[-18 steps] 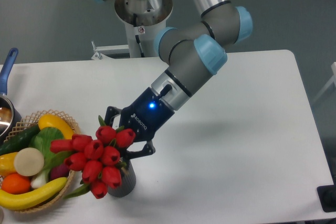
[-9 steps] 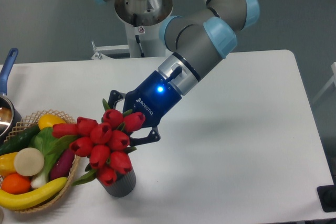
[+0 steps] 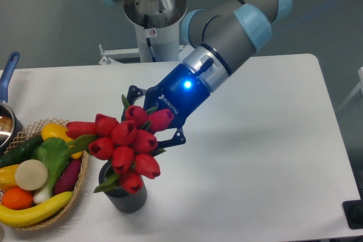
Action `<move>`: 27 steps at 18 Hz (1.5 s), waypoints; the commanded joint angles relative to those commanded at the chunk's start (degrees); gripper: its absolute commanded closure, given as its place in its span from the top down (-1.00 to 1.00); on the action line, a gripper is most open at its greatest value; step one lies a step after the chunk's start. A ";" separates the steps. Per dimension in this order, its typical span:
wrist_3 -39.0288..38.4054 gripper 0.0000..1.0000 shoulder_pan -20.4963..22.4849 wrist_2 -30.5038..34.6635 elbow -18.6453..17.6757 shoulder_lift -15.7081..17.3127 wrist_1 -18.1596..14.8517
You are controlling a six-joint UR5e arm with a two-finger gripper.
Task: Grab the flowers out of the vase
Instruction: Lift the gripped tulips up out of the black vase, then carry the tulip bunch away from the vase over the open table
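The flowers (image 3: 125,143), a bunch of red tulip buds with green leaves, hang tilted above the vase (image 3: 126,196), a short dark grey ribbed cylinder near the table's front edge. The lowest bud and a leaf still overlap the vase's rim. My gripper (image 3: 152,123) reaches in from the upper right and is shut on the bunch behind the buds. Its fingertips are mostly hidden by the blooms.
A wicker basket (image 3: 79,182) with a banana, cucumber, orange and other produce stands just left of the vase. A pot with a blue handle (image 3: 8,69) sits at the far left edge. The white table (image 3: 255,157) extends to the right.
The gripper has risen up and to the right with the flowers in it, and the bunch has lifted higher out of the vase. The vase and the basket have stayed in place.
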 joint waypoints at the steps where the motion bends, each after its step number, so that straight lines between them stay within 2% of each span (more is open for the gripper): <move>1: -0.35 -0.99 0.52 -0.70 0.09 0.09 0.00; 13: -2.29 -0.99 4.83 -2.38 -0.09 1.32 -0.09; 15: -2.11 -0.99 6.76 -2.20 -0.09 1.32 0.09; 19: 4.10 -0.99 10.45 -1.07 -1.92 1.06 0.00; 21: 10.59 -0.99 12.21 1.47 -5.17 0.97 -0.09; 24: 19.83 -0.99 13.36 11.03 -11.05 1.93 -0.09; 27: 21.79 -1.00 13.36 18.78 -12.74 3.08 -0.17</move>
